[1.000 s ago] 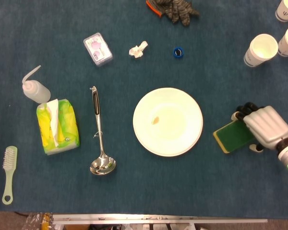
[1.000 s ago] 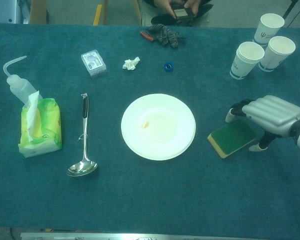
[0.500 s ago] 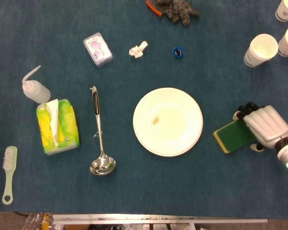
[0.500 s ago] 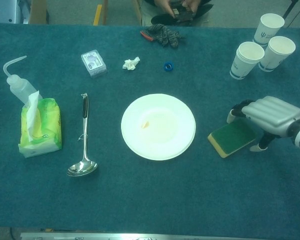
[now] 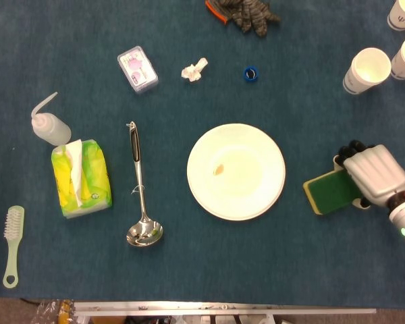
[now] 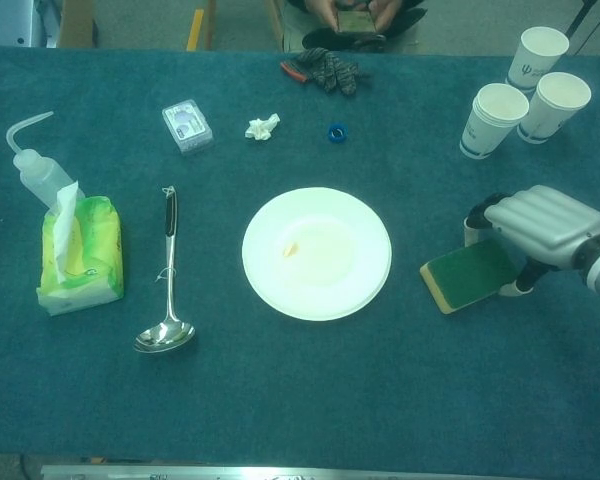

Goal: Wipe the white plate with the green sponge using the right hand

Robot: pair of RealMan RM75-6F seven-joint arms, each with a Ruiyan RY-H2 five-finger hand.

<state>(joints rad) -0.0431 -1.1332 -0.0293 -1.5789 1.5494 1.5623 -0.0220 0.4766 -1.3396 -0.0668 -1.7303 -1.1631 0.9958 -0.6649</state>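
Note:
The white plate [image 5: 236,171] lies at the table's middle, with a small yellowish crumb [image 5: 219,169] left of its centre; the chest view shows the plate [image 6: 317,253] too. To its right is the green sponge [image 5: 327,192] with a yellow edge, its left end free. My right hand [image 5: 376,174] covers the sponge's right end and grips it, whitish fingertips on the far side and thumb on the near side. In the chest view the hand [image 6: 545,223] arches over the sponge [image 6: 465,278]. The left hand does not appear.
Paper cups [image 5: 368,69] stand at the back right, just beyond my right hand. A ladle [image 5: 140,196], tissue pack [image 5: 81,177], squeeze bottle [image 5: 50,126] and brush [image 5: 12,244] lie to the left. A small box [image 5: 137,69], crumpled paper [image 5: 194,70], blue ring [image 5: 250,73] and glove [image 5: 246,13] sit at the back.
My right hand has closed tighter on the sponge, and hand and sponge have shifted slightly right, away from the plate. The sponge has turned a little.

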